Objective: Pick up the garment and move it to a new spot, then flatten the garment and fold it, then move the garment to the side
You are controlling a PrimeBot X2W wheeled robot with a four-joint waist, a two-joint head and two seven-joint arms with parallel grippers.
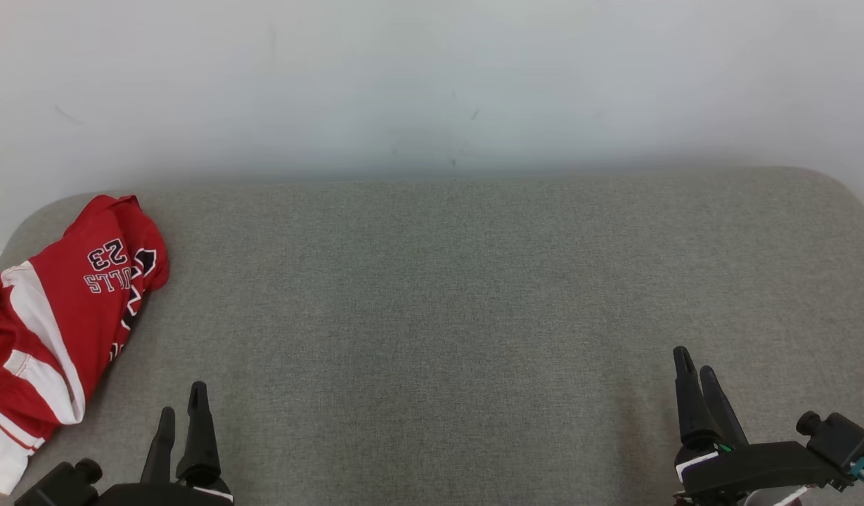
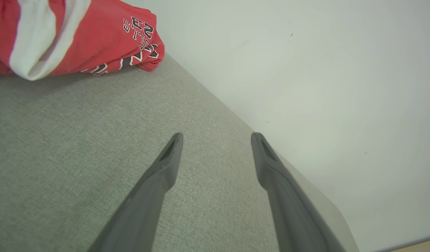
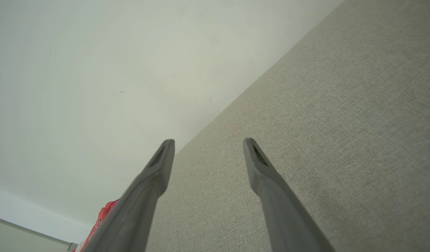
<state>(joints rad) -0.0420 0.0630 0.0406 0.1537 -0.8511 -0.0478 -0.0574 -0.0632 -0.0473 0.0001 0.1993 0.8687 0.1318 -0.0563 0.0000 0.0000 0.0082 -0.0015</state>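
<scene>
You see the red and white garment (image 1: 52, 316) lying crumpled on the grey fabric surface (image 1: 432, 295), off to the left of the fingers of your left gripper (image 1: 182, 399) and clear of them. The fingers of that gripper and of your right gripper (image 1: 693, 360) are spread apart, gripping nothing.

I have a grey woven-fabric bench (image 1: 439, 295) spanning my head view, with its two far corners rounded and its far edge running along a plain white wall (image 1: 432, 77). The wall carries a few small dark scuffs (image 1: 475, 114) above the middle of that far edge, and a faint streak (image 1: 67, 116) toward the far left corner. In my right wrist view, a paler band (image 3: 15, 206) runs along the foot of the wall.
</scene>
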